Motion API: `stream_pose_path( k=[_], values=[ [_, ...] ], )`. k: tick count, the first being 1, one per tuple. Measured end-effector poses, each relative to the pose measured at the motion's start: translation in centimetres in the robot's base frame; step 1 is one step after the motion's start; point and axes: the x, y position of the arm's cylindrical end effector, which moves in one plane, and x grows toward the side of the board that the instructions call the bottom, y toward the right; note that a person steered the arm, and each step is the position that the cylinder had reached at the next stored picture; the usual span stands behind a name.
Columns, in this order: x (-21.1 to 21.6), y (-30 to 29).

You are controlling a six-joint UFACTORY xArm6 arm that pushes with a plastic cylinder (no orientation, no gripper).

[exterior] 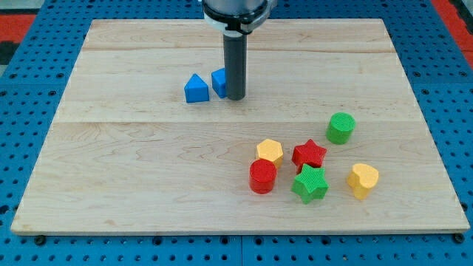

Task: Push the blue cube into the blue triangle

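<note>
The blue triangle (196, 89) sits on the wooden board in the upper left-centre of the view. The blue cube (219, 82) lies just to its right, a narrow gap apart, and its right part is hidden behind the rod. My tip (235, 97) rests on the board against the cube's right side. The dark rod rises from there to the arm at the view's top.
A cluster sits at the lower right: green cylinder (341, 127), yellow hexagon (270, 151), red star (309, 154), red cylinder (262, 176), green star (310, 184), yellow heart-like block (363, 179). The board (148, 185) lies on a blue pegboard.
</note>
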Motion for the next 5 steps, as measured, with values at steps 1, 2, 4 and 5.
stream_pose_path(
  k=[1, 2, 4, 5],
  values=[
    [-0.9, 2.6],
    [-2.1, 6.2],
    [-3.9, -3.2],
    [-7.1, -3.6]
  ],
)
